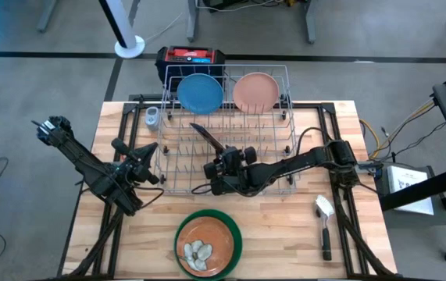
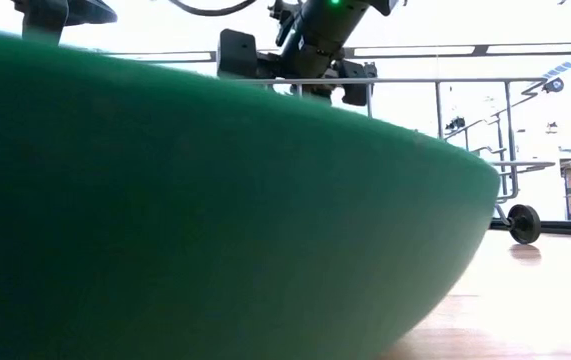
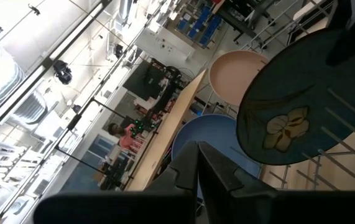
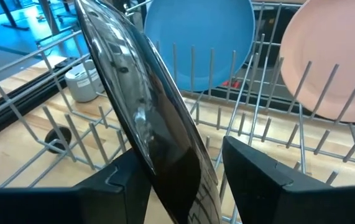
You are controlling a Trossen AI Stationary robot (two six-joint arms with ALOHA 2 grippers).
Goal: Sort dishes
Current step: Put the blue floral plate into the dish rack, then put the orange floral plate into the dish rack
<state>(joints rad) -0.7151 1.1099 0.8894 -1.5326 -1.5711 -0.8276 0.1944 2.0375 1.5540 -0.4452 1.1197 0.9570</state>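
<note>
I have the right gripper (image 1: 221, 166) over the middle of the grey wire rack (image 1: 285, 133), its fingers opening around the lower rim of a dark plate (image 4: 146, 118) that stands on edge, tilted, among the tines. The light blue plate (image 1: 200, 92) and the pale pink plate (image 1: 255, 91) stand upright side by side along the rack's far edge. At the desk's near edge the green bowl (image 1: 234, 242) carries an orange-brown plate (image 1: 203, 243). My left gripper (image 1: 146, 150) waits beside the rack's left side, and it is shut. The brush (image 1: 325, 222) lies near the right edge
</note>
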